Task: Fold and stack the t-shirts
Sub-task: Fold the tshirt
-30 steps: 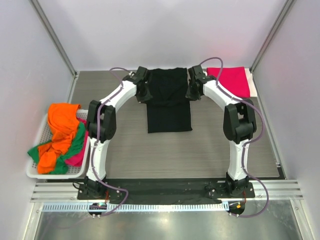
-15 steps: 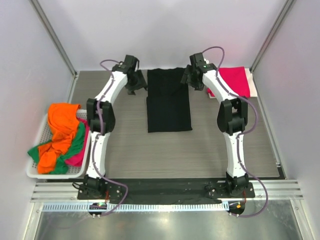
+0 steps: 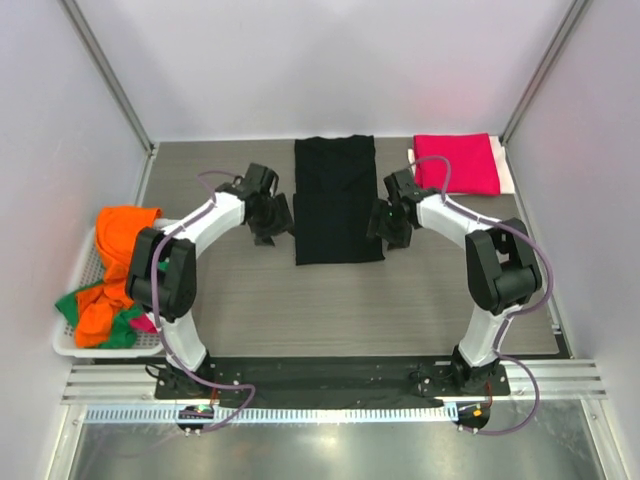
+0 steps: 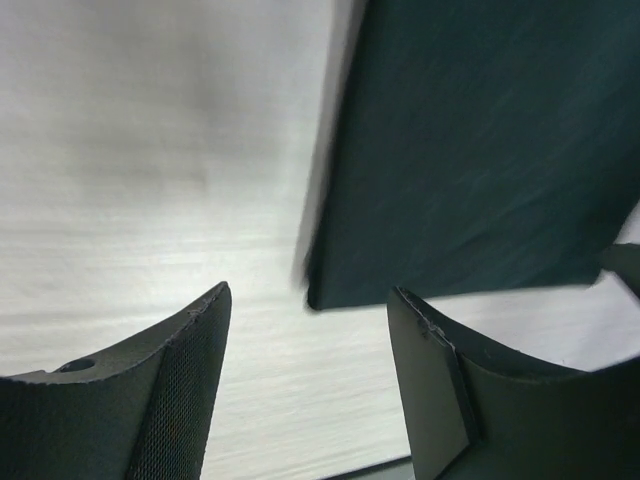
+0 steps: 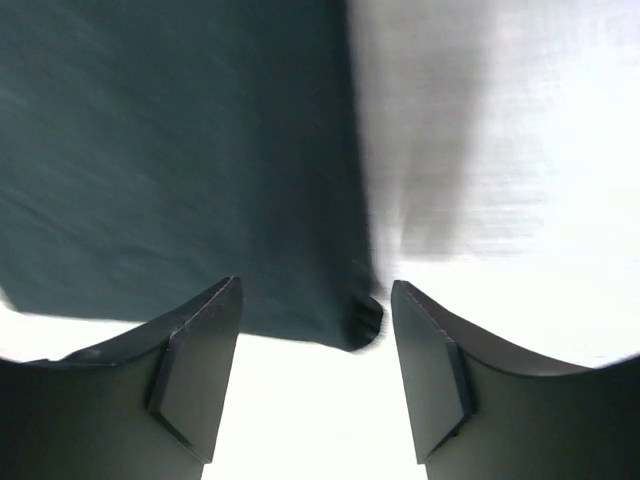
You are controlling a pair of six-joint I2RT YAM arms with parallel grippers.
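A black t-shirt (image 3: 338, 200) lies flat mid-table, folded into a long strip that runs away from the arms. My left gripper (image 3: 270, 225) hovers open just off its left edge near the front corner. In the left wrist view that gripper (image 4: 310, 290) is empty, with the black t-shirt's corner (image 4: 470, 150) ahead of it. My right gripper (image 3: 386, 226) mirrors it at the right edge, open and empty (image 5: 316, 282) by the black t-shirt's other near corner (image 5: 180, 150). A crimson-pink t-shirt (image 3: 457, 163) lies folded at the back right.
A white mesh basket (image 3: 70, 345) at the table's left edge holds crumpled orange (image 3: 120, 240), green (image 3: 75, 300) and pink (image 3: 148, 322) t-shirts. Grey walls with metal posts close in the table at the back and both sides.
Both grippers let go of the black t-shirt about halfway along its length, opened, and swung back along its sides to its near corners. The shirt now lies as a straight strip.
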